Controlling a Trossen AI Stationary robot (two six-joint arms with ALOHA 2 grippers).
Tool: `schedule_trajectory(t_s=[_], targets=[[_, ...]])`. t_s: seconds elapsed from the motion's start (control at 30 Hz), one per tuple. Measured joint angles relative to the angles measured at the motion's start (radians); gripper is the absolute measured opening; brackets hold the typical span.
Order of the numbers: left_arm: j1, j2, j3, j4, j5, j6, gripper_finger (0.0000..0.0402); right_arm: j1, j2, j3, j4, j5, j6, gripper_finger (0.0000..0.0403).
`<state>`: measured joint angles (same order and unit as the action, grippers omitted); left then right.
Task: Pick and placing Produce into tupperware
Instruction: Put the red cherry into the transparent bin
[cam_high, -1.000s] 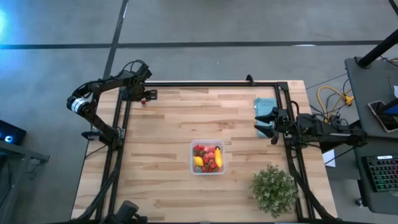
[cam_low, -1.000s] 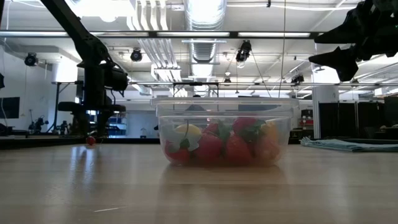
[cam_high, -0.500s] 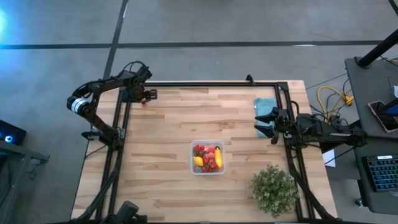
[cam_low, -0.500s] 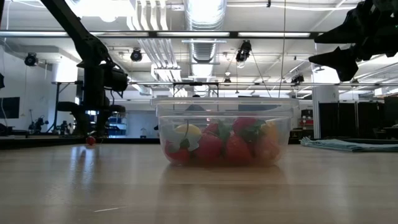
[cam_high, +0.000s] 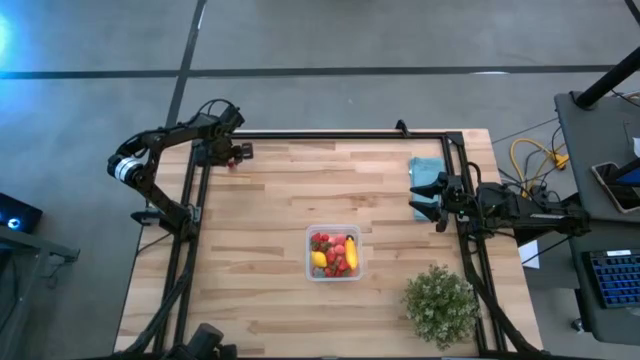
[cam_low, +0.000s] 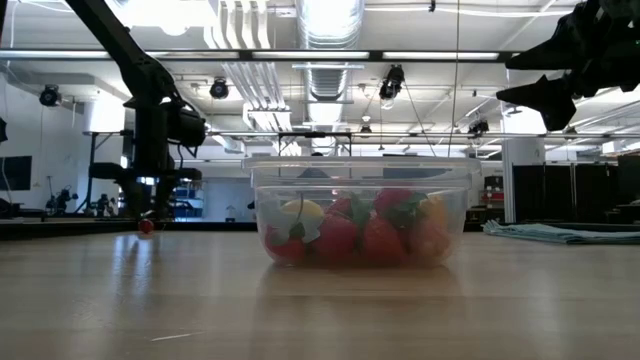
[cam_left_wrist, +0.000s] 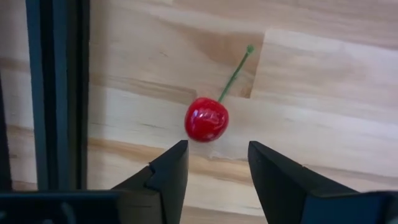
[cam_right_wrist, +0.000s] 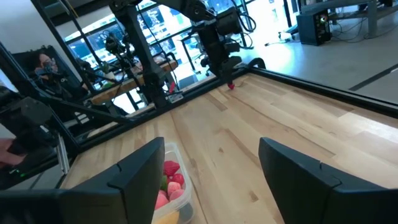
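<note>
A red cherry with a green stem lies on the wood at the table's far left corner; it also shows in the high view and the low view. My left gripper is open just above it, touching nothing. The clear tupperware stands at the table's middle, holding red berries, a yellow banana and a lemon; it also shows in the low view. My right gripper is open and empty, raised at the table's right side.
A folded teal cloth lies at the far right under my right arm. A bushy green potted plant stands at the near right corner. A black frame rail runs close beside the cherry.
</note>
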<state>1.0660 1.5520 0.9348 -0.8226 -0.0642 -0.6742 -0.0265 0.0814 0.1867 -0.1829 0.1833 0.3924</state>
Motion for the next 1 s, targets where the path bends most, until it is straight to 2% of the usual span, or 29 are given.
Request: schedule_trajectory(t_s=[0.27,0.5,0.63,0.7,0.8,0.87,0.93,1.0], targets=[[0.0,0.0,-0.001,0.015,-0.021,-0.002,0.0122,0.0,0.0,0.0,0.0,0.0,0.0,0.0248],[-0.001,0.0,-0.004,0.022,-0.025,-0.012,0.012,0.0,0.0,0.0,0.0,0.0,0.0,0.0249],[-0.006,-0.007,0.008,-0.029,0.001,-0.013,0.012,0.0,0.0,0.0,0.0,0.0,0.0,0.0252],[-0.026,-0.022,0.017,-0.038,0.002,0.061,0.012,0.0,0.0,0.0,0.0,0.0,0.0,0.0251],[-0.075,-0.055,0.035,-0.03,-0.009,0.257,0.012,0.0,0.0,0.0,0.0,0.0,0.0,0.0247],[-0.112,-0.069,0.051,-0.02,-0.081,0.349,0.012,0.0,0.0,0.0,0.0,0.0,0.0,0.0247],[-0.13,-0.073,0.06,-0.039,-0.176,0.369,0.012,0.0,0.0,0.0,0.0,0.0,0.0,0.0248],[-0.127,-0.064,0.067,-0.056,-0.208,0.373,0.012,0.0,0.0,0.0,0.0,0.0,0.0,0.025]])
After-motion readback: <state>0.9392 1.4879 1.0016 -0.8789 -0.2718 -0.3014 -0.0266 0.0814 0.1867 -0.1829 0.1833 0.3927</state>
